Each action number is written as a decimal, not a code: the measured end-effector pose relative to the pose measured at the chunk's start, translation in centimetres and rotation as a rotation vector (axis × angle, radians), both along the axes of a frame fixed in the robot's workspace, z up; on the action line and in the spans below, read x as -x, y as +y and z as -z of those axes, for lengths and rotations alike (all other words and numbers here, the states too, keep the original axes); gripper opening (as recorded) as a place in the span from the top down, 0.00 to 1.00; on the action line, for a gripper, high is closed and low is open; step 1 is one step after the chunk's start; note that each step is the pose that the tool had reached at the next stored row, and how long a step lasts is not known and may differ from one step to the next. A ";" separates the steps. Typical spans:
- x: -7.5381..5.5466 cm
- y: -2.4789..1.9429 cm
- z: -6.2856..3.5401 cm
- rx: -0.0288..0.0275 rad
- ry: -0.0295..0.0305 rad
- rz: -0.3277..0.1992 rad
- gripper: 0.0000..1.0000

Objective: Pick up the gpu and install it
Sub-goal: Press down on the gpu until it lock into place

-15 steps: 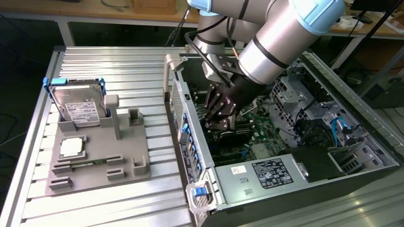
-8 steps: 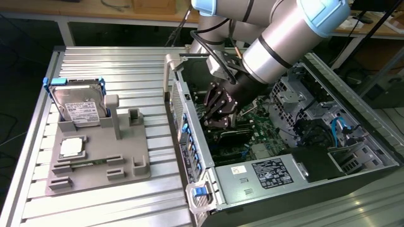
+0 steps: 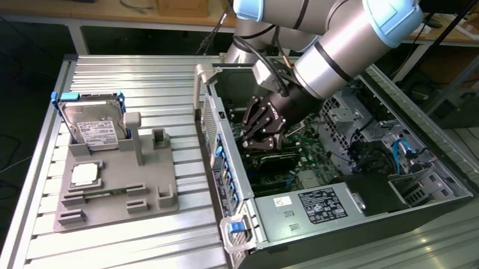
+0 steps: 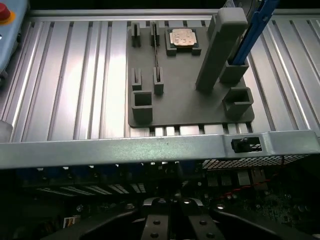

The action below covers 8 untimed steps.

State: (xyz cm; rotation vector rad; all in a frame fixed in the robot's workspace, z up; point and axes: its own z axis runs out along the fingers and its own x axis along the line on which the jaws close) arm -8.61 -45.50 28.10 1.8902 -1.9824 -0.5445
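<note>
We see the gripper (image 3: 263, 144) fully closed inside the open computer case (image 3: 359, 224) — low over the motherboard (image 3: 314, 140) — whether it holds something, we cannot tell.

Hand (image 3: 263, 141) inside case (image 3: 359, 235) — shut.

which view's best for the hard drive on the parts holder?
Exterior view: the hard drive stands upright in the gray holder, white label facing the camera. In the wrist view a gray post hides it, leaving its blue bracket.
</note>
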 end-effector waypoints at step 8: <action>-0.5 0.00 -0.02 -0.0009 0.0590 0.000 0.89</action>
